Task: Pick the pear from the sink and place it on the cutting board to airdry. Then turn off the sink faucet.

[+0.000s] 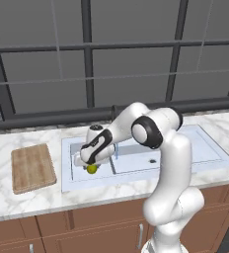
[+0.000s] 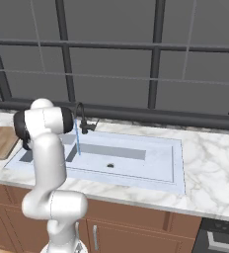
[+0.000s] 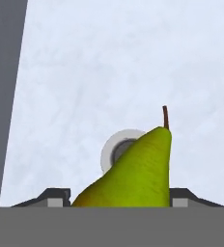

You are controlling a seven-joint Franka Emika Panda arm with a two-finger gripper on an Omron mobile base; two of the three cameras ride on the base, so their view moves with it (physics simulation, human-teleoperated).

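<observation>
You've got the pear [image 3: 138, 171] clamped between the gripper [image 1: 91, 167] fingers, low over the left sink [image 1: 136, 170] basin, stem pointing away from the hand; the board [image 1: 32, 168] lies leftward on the counter

White marbled counter [image 1: 47, 197] over brown cabinets. Set into it, the sink [image 1: 215, 154]; at nine o'clock of that, lying flat, the cutting board [image 1: 32, 168].
</observation>
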